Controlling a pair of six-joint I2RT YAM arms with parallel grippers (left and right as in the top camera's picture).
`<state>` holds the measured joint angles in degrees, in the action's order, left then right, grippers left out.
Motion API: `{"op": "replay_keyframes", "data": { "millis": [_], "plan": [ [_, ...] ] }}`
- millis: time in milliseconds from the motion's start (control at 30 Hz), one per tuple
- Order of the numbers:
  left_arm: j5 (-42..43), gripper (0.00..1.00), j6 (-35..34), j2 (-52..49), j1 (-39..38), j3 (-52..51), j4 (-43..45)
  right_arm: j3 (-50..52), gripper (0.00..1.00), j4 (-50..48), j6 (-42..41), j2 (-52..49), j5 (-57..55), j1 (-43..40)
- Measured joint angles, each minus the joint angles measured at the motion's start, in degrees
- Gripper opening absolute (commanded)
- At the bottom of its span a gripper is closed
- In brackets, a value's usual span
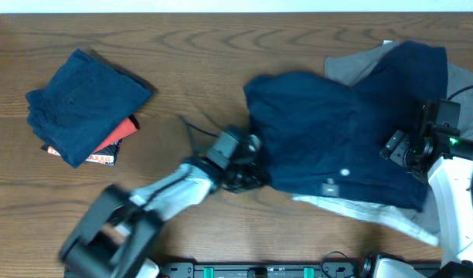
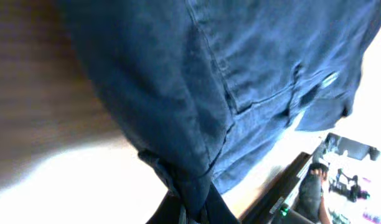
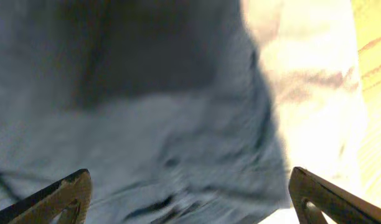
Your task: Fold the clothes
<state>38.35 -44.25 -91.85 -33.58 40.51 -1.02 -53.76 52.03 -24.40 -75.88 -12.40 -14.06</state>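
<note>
A dark navy garment lies spread at the right of the table, on top of a grey garment. My left gripper is shut on the navy garment's lower left edge; in the left wrist view the cloth hangs from the closed jaws. My right gripper is open over the navy garment's right side; in the right wrist view its two fingers stand wide apart above the blurred blue cloth, with pale cloth at the right.
A folded navy garment lies at the far left on a red folded item. A black cable is attached to the left arm, above the wood. The table's front edge runs along the bottom.
</note>
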Motion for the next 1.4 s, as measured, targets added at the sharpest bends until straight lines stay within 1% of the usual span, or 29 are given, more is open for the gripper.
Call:
{"op": "replay_keyframes", "data": {
  "millis": [133,300,400,467,500,533,567,600,700,867,933,1033,1100,1167,1200,1233,1267,1300,1333,1400],
  "plan": [
    [0.6,0.06,5.5,9.9,10.4,1.7,-6.4,0.0,0.99,-0.5,1.0,0.0,0.5,0.0],
    [0.4,0.06,8.7,20.8,26.9,6.3,-5.9,0.0,0.99,-1.0,2.4,0.0,1.9,0.0],
    [-0.3,0.06,9.6,24.2,35.9,8.0,-5.6,0.0,0.98,-1.8,3.9,0.0,3.7,0.0],
    [-0.8,0.06,9.8,24.7,40.7,8.7,-5.2,0.0,0.92,-1.9,4.7,0.0,4.5,0.0],
    [-1.0,0.06,9.9,24.7,43.5,8.8,-5.1,0.0,0.84,-1.9,5.4,0.0,5.3,0.0],
    [-1.3,0.06,10.0,24.7,45.2,8.9,-5.1,0.0,0.73,-1.9,6.4,-0.2,6.4,0.0],
    [-1.5,0.05,10.0,24.5,46.9,8.9,-5.2,0.0,0.66,-1.9,7.4,-0.3,7.6,0.0],
    [-1.6,0.06,10.0,24.3,48.4,8.9,-5.4,0.0,0.62,-1.9,8.4,-0.6,8.9,0.0],
    [-1.9,0.06,10.1,23.5,50.9,8.9,-7.1,0.0,0.61,-1.9,10.8,-2.3,13.2,0.0],
    [-2.4,0.06,11.6,21.8,51.5,8.9,-10.8,0.0,0.61,-1.2,13.0,-7.8,17.6,0.2],
    [-2.4,0.06,12.0,21.4,51.5,8.9,-11.6,0.0,0.63,-1.5,13.4,-10.4,19.0,0.4],
    [-2.4,0.06,12.6,21.2,51.5,8.9,-11.8,0.0,0.69,-2.4,13.9,-14.6,20.6,1.6],
    [-2.4,0.06,12.8,21.2,51.5,8.9,-11.8,0.0,0.69,-3.2,14.2,-17.1,21.4,2.9],
    [-2.4,0.06,12.8,21.2,51.5,8.9,-11.9,0.0,0.66,-4.2,14.1,-19.7,21.9,4.0],
    [-2.4,0.06,12.9,21.2,51.5,8.9,-11.9,0.0,0.63,-4.9,14.0,-21.0,22.1,4.4],
    [-2.4,0.06,12.9,21.2,51.5,8.9,-11.9,0.0,0.51,-5.9,13.8,-22.2,22.2,4.8],
    [-2.4,0.06,12.9,21.2,51.5,8.9,-11.9,0.0,0.36,-6.8,13.6,-23.4,22.2,5.0],
    [-2.4,0.06,12.9,21.2,51.5,8.9,-11.9,-0.2,0.13,-7.3,13.2,-23.8,22.1,5.0],
    [-2.4,0.06,12.9,21.2,51.5,8.9,-12.0,-0.2,0.01,-7.9,13.2,-24.0,22.3,5.0],
    [-2.4,0.06,12.9,21.2,51.5,8.9,-12.1,-0.2,0.01,-9.0,12.0,-24.4,22.0,5.0]
  ]
}}
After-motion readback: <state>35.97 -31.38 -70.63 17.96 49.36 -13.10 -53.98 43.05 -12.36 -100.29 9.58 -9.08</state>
